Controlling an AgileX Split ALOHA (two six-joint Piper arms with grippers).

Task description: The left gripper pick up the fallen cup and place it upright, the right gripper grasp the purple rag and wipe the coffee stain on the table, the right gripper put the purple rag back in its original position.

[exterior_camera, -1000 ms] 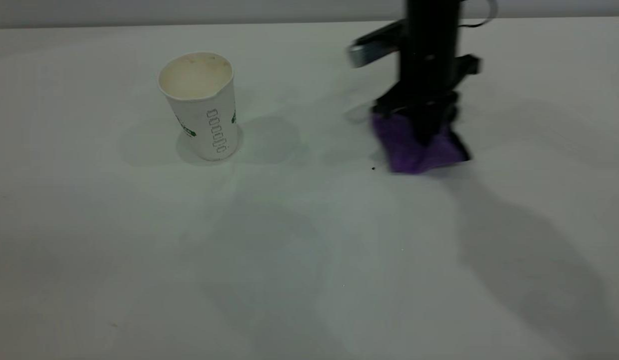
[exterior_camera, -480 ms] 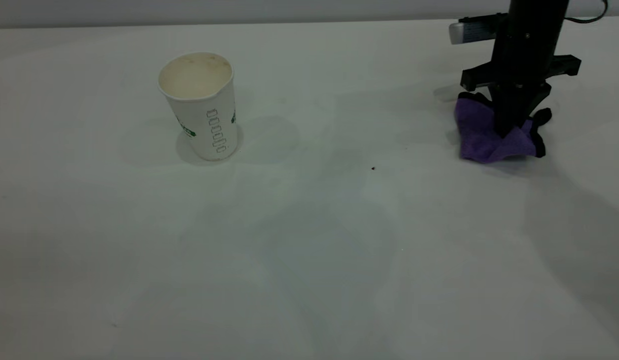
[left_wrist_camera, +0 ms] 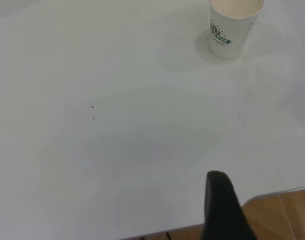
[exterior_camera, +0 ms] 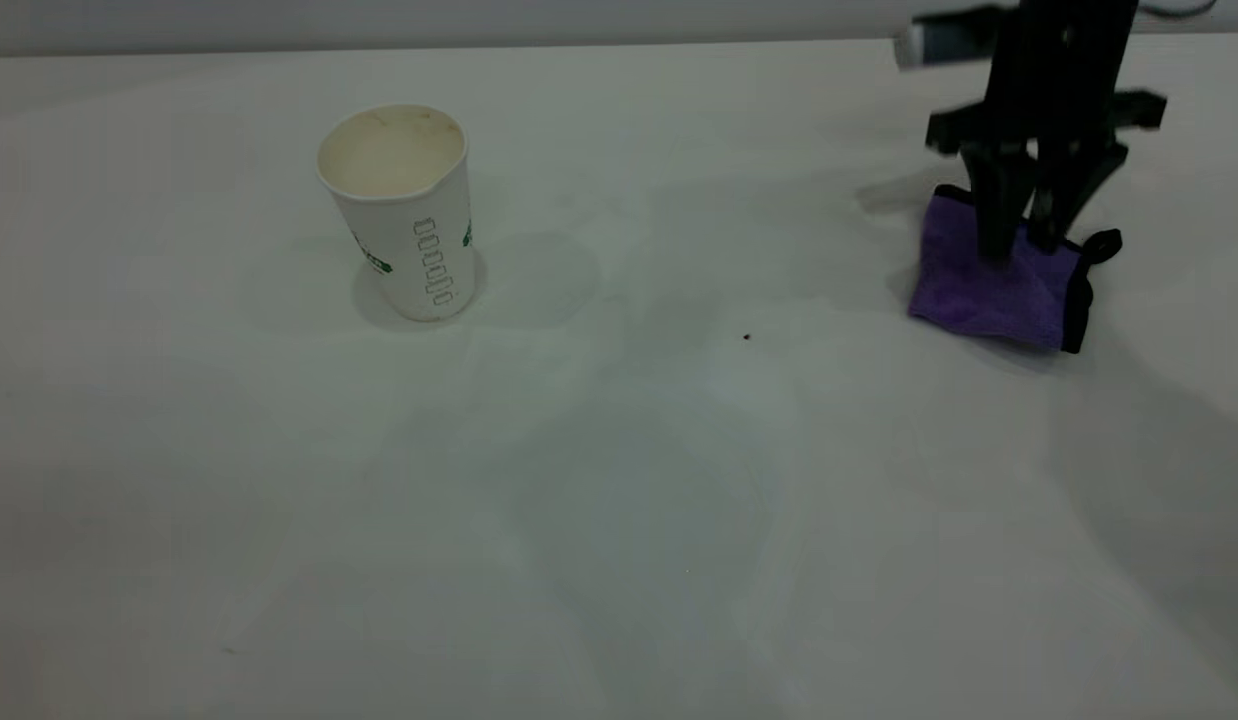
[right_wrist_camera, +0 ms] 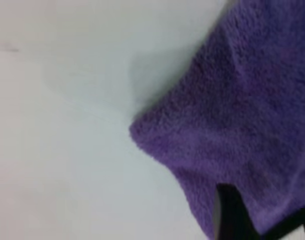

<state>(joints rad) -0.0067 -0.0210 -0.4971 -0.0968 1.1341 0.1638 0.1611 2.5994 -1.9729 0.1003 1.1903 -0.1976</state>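
The cup stands upright on the table at the back left; it also shows in the left wrist view. The purple rag lies on the table at the far right, its black loop to its right. My right gripper points down over the rag's back edge, open, fingertips at the cloth. In the right wrist view the rag covers the right part of the frame, with the fingertips of the right gripper at the bottom. No coffee stain shows. My left gripper is off the exterior view, by the table's edge.
A tiny dark speck lies on the table between cup and rag. The table's back edge runs just behind the right arm. A wooden floor shows beyond the table's edge in the left wrist view.
My right gripper carried the rag from the table's middle to the far right, then opened and rose slightly. The rag now lies spread on the table. The cup has not moved.
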